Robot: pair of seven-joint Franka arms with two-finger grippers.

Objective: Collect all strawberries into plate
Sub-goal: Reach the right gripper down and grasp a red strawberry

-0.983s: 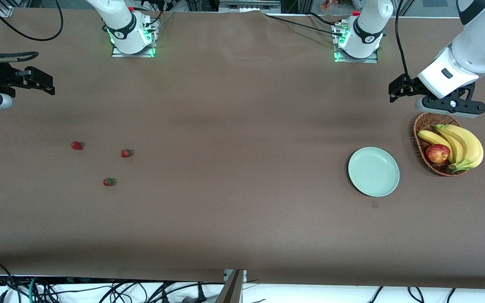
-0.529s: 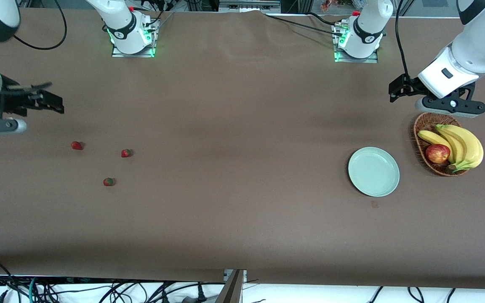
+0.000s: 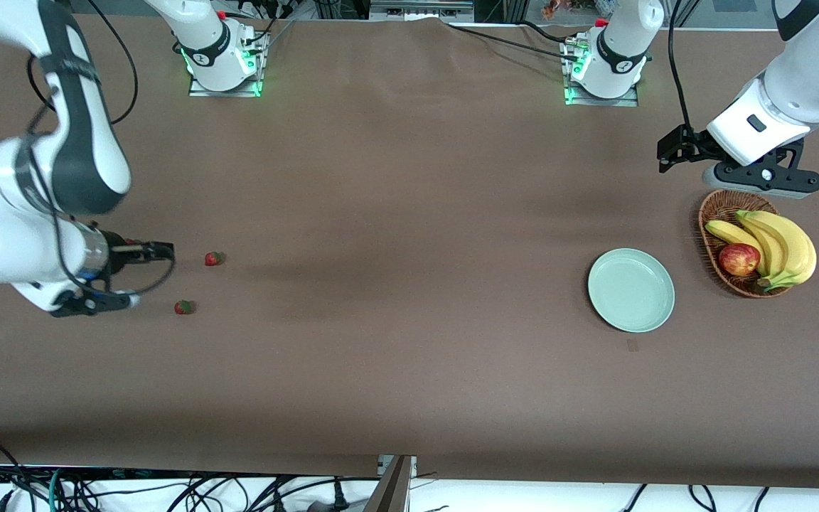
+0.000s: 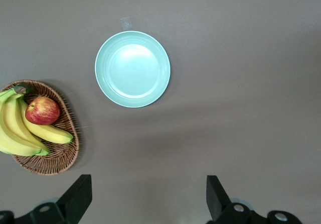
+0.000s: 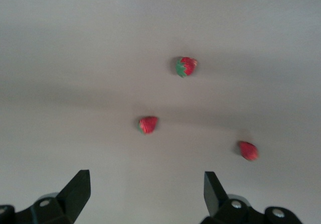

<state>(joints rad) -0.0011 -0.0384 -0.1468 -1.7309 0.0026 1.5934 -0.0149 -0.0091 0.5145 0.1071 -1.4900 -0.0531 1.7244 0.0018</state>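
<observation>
Since no small red strawberries [image 5: 148, 124] sit on the round mint-green plate [image 3: 630, 289] yet, right gripper [image 5: 143, 194] hangs over them w/ jaws spread, ready to descend. Left gripper [image 4: 147, 199], unclenched, waits over the woven wicker basket [image 3: 708, 220].

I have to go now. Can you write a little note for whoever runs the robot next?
Right end effector: open, holding nothing, over the table by the strawberries at the right arm's end.
Left end effector: open, holding nothing, waiting above the table by the wicker basket.
Strawberries: three show in the right wrist view, all on the table; the front view shows two.
Plate: near the basket, nothing on it.
Done: none collected.
Left: carry all three to the plate.
</observation>
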